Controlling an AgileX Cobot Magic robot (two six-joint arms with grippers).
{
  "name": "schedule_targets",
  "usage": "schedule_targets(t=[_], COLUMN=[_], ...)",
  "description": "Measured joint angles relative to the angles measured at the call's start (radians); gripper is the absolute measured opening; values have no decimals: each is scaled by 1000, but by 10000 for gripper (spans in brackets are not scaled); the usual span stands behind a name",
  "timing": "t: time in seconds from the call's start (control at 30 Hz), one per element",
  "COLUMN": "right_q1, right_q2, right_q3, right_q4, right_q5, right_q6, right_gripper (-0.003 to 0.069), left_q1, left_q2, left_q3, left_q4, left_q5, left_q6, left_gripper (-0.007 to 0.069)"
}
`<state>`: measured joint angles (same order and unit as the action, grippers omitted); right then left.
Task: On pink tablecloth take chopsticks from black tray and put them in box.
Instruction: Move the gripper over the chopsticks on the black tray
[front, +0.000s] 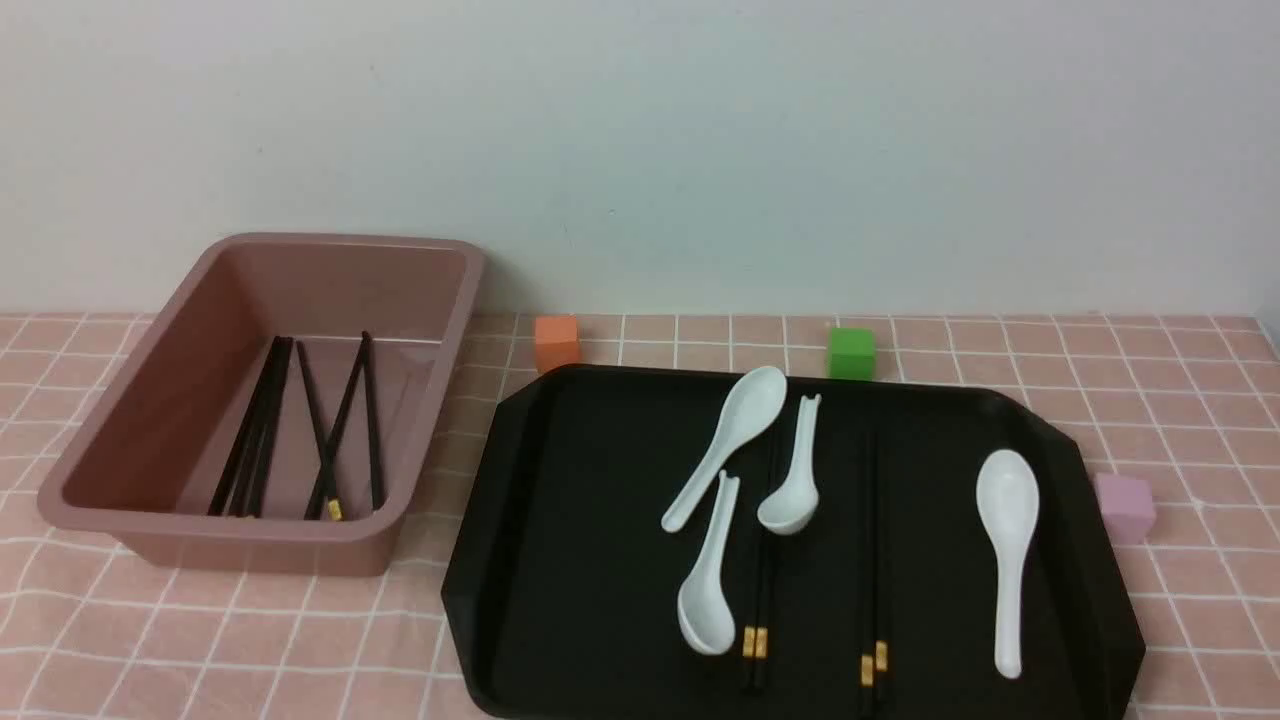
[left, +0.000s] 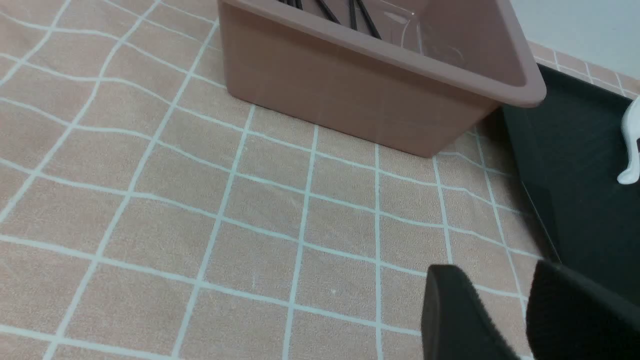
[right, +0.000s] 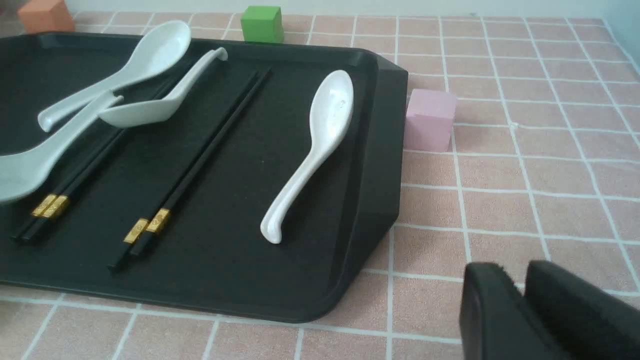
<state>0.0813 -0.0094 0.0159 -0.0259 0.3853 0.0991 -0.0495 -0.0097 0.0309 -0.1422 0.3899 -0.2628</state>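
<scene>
Sitting at left on the pink grid-lined tablecloth (front: 200, 640), a deep mauve plastic box (front: 150, 420) holds several thin black chopsticks (front: 330, 440). To its right, a glossy black rectangular tray (front: 580, 560) carries two gold-banded chopstick pairs (right: 200, 165) among four white ceramic spoons (front: 1008, 550). The left gripper (left: 497, 272) hangs over cloth, fingers apart and empty. The right gripper (right: 520, 270) is cropped, and its fingers are slightly apart.

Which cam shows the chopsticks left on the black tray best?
Right wrist view: both pairs of chopsticks show against the black tray, shafts and gold bands clear. Front view: black on black, mostly just the gold bands show. Left wrist view: none of them, only a tray edge.
</scene>
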Motion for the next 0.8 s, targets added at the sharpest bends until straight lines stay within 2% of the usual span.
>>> schedule_targets(t=[0.8], right_q1=[0], right_q2=[0], right_q3=[-1], right_q4=[0], right_q5=[1], right_q6=[0], right_gripper=[160], left_q1=[0], left_q2=[0], left_q3=[0], left_q4=[0], left_q5=[0], left_q6=[0], left_gripper=[239])
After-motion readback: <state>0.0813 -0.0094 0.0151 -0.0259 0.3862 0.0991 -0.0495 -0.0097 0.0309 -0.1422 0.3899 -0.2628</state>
